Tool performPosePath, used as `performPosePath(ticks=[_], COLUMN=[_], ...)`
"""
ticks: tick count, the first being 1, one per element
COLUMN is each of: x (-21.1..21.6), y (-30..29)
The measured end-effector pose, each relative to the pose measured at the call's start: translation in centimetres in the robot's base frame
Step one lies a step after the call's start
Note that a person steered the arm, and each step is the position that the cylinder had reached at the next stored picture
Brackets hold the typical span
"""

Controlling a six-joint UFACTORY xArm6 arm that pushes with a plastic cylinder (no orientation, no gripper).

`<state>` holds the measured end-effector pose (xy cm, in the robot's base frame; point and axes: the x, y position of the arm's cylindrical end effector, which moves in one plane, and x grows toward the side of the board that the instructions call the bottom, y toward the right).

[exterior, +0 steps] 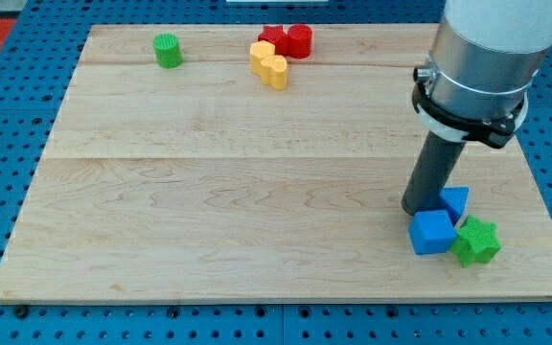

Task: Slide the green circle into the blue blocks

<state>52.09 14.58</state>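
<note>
The green circle (168,50) stands near the view's top left of the wooden board. Two blue blocks sit at the view's bottom right: a blue cube (432,232) and a blue triangle-like block (455,202) just above and right of it. My tip (417,209) rests on the board right at the left of the blue triangle block and just above the blue cube, touching or nearly touching them. The green circle is far from my tip, across the board.
A green star (476,241) lies against the blue cube's right side near the board's bottom right edge. Two red blocks (288,40) and two yellow blocks (268,64) cluster at the view's top centre. The board (257,192) lies on a blue pegboard.
</note>
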Motion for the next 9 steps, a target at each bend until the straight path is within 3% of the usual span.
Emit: performPosePath(ticks=[2,4,5,6,7,8,9], x=[-6.5,-20.8,-27.2,-29.5,-29.1,-22.7,-21.7], y=[-18.7,-31.4,-33.8,-35.3,-34.8,-27.4,-28.0])
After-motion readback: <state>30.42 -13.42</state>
